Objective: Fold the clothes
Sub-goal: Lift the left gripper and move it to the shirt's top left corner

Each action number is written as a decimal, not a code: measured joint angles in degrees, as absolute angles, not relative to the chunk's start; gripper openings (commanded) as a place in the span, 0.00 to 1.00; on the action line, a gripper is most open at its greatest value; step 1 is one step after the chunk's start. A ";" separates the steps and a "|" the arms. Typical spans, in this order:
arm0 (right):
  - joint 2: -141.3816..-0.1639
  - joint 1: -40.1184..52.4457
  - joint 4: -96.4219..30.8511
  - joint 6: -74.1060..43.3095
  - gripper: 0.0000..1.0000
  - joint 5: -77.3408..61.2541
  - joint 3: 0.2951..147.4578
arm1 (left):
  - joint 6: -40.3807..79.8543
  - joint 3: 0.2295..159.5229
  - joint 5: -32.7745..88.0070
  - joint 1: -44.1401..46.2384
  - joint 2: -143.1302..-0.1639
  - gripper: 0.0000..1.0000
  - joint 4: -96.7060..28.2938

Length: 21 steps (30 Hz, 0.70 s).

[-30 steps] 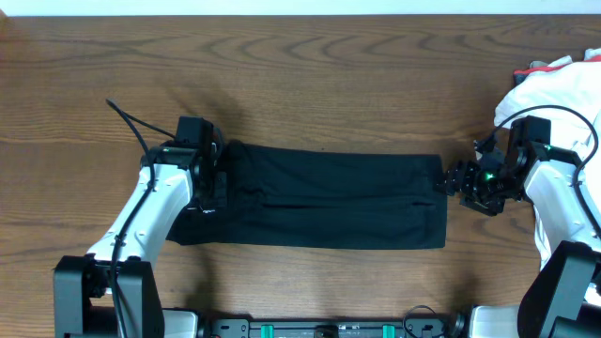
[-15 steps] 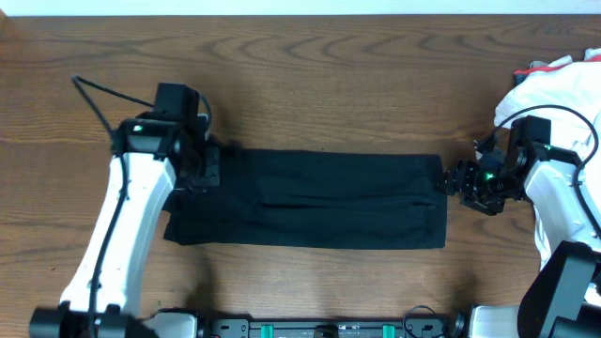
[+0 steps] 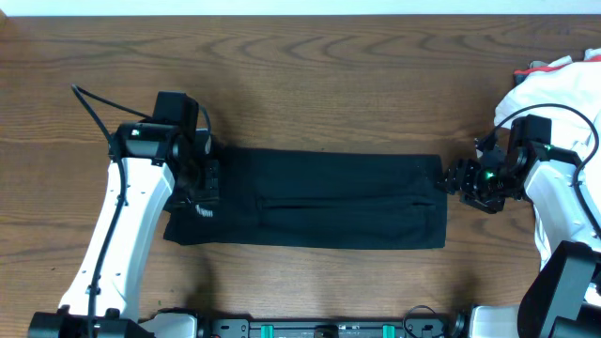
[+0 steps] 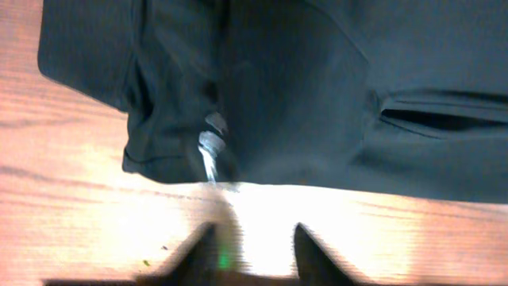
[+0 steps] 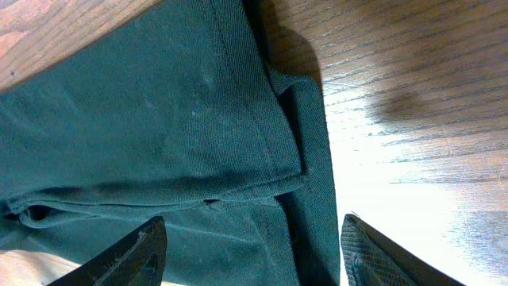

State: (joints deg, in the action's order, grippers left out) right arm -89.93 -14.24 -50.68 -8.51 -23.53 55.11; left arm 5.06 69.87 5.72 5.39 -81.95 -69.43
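The black soft fabric shirt [image 3: 329, 197] may bunch if only its top layer is pinched; left tool [image 4: 252, 250] is slightly open and right tool [image 5: 254, 250] gapes wide, both, empty, at its ends.

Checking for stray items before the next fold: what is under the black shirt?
The black shirt lies flat in a long folded band on the wooden table, whose wood shows around its edges. Its lower layers and the tabletop beneath are covered and cannot be seen.
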 measured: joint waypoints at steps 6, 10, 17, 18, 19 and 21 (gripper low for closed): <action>-89.91 -14.24 -50.61 -8.54 0.69 -23.53 55.11 | 5.30 69.60 1.19 5.39 -81.97 0.56 -64.55; -89.91 -14.24 -50.41 -8.51 0.69 -23.53 55.11 | 5.34 69.54 -1.34 5.39 -82.11 0.56 -55.02; -89.91 -14.24 -50.06 -8.54 0.69 -23.55 55.11 | 3.25 69.54 -1.23 5.39 -89.36 0.55 -42.22; -89.91 -14.24 -50.00 -8.51 0.69 -23.55 55.11 | 2.70 69.54 -0.84 5.39 -91.74 0.55 -40.47; -89.91 -14.24 -49.95 -8.51 0.69 -23.55 55.11 | 2.46 69.54 -0.43 5.39 -93.71 0.55 -39.29; -89.89 -14.24 -49.91 -8.51 0.69 -23.55 55.11 | 1.69 69.52 0.05 5.39 -97.47 0.55 -37.67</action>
